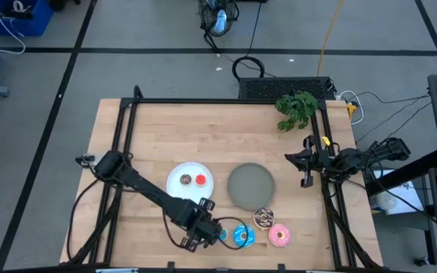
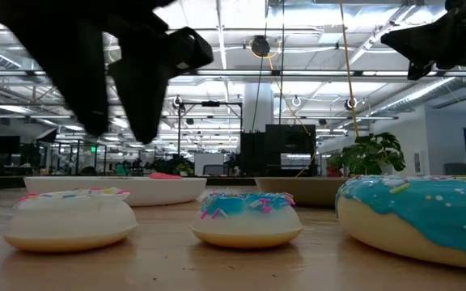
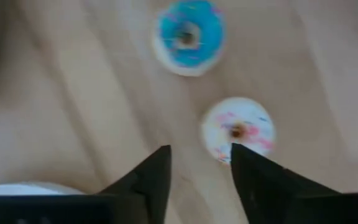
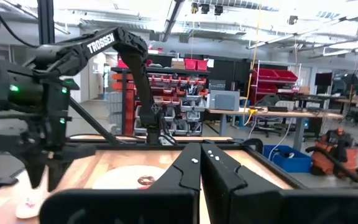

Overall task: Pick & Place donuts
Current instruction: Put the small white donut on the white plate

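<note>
Hovering left end effector [image 3: 199, 163], cream donut [image 3: 238, 130]

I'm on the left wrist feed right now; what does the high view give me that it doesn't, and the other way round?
Only the high view shows the two tiny donuts on the white plate, the whole grey plate, the pink donut, and the right gripper waiting at the table's right edge. Only the left wrist view shows the left gripper open, with a pale sprinkled donut just ahead. Both show the blue sprinkled donut.
</note>
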Action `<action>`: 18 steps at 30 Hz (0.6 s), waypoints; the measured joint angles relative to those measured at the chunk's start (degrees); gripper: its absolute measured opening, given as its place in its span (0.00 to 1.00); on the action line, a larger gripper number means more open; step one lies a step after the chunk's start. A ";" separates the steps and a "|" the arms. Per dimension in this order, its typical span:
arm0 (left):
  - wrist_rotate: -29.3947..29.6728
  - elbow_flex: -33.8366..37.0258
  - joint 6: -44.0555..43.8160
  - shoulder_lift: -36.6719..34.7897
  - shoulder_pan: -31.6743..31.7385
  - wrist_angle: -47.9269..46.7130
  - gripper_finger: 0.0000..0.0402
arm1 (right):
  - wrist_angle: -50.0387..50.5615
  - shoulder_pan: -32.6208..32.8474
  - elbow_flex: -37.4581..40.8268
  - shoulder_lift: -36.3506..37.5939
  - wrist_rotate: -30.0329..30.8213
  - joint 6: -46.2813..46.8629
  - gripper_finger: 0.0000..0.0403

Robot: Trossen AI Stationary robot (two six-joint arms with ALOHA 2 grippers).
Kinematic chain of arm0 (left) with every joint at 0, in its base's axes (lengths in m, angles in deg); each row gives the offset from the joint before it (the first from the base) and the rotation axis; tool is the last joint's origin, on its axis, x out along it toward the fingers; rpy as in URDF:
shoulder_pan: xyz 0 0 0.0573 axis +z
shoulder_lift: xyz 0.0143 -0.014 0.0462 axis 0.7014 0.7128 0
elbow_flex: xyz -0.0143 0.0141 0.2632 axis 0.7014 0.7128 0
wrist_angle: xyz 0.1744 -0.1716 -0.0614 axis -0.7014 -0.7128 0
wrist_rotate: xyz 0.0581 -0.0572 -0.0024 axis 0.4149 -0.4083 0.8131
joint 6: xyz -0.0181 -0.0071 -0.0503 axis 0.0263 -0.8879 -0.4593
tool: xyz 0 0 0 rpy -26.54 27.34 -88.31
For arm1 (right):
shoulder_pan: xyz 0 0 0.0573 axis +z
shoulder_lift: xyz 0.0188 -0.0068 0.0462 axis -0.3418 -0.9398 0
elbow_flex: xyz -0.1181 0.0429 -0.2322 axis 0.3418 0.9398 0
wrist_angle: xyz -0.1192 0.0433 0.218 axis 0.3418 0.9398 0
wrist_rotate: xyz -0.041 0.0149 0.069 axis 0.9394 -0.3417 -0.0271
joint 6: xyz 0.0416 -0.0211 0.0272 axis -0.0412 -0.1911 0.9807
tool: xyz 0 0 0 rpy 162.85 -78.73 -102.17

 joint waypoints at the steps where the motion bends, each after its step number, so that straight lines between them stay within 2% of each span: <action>1: -0.14 0.00 0.29 0.00 -0.32 0.06 0.48 | -0.22 0.00 0.00 -0.01 -0.04 -0.65 0.00; 7: 0.13 -0.05 0.51 0.32 -0.91 1.71 0.60 | -0.33 0.00 0.00 -0.01 -0.13 -1.57 0.00; 18: 0.51 -0.09 0.46 3.45 -0.87 4.72 0.61 | -0.26 0.00 0.02 -0.14 -0.24 -1.55 0.00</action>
